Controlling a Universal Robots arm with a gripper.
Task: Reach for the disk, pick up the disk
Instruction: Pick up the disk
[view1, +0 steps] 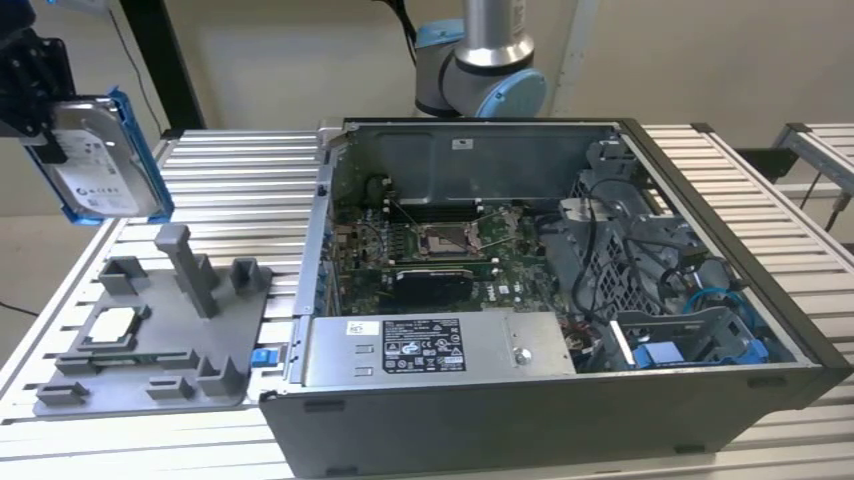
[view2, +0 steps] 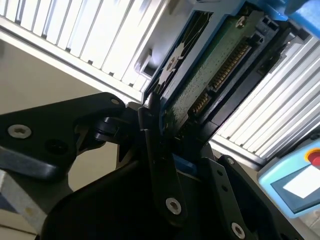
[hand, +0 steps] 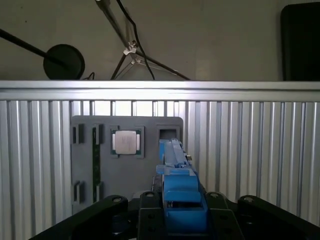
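The hand (view1: 47, 145) is clamped on the disk (view1: 100, 160), aloft over the slatted aluminium table (view1: 227, 170) (beige wall (view1: 267, 60) behind).

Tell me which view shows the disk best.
The exterior view: the disk shows its whole labelled face and blue rail. The second wrist view shows its circuit-board side, the first wrist view its blue edge.

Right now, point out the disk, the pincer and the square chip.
disk (view1: 91, 160): exterior view, its white label.
pincer (hand: 182, 202): first wrist view, midway between its fingertips.
square chip (hand: 125, 142): first wrist view, middle of its silver face.
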